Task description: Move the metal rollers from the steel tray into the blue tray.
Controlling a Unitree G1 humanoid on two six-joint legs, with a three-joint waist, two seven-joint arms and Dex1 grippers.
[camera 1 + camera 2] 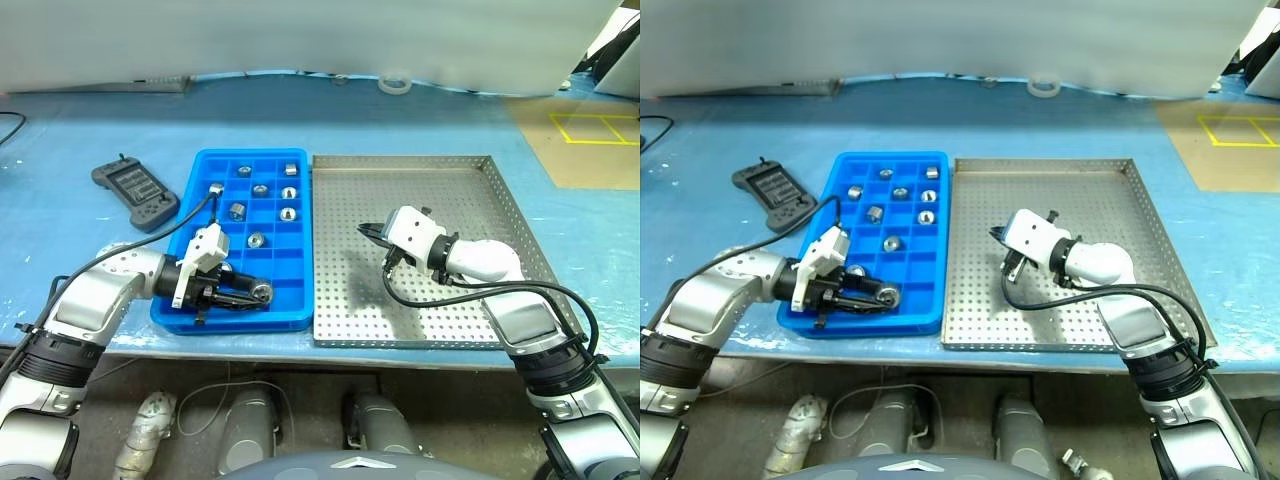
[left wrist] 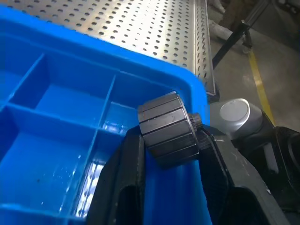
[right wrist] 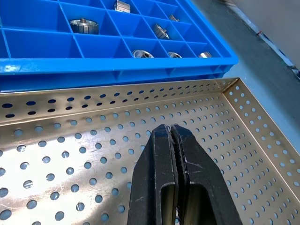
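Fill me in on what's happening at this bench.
A two-armed robot is moving metal rollers from the steel tray into the blue tray. Its left hand is shut on a roller, over the blue tray's near right corner. Nine or so rollers already sit in separate compartments. The right hand is shut and empty, above the steel tray, whose visible floor holds no rollers. A dark handheld controller lies left of the blue tray.

Head stereo pair looks forward and down over the bench [image 1: 60,200]. Each wrist view sits close along its pincer; both share the blue tray [image 3: 117,70] and steel tray [image 2: 154,28].
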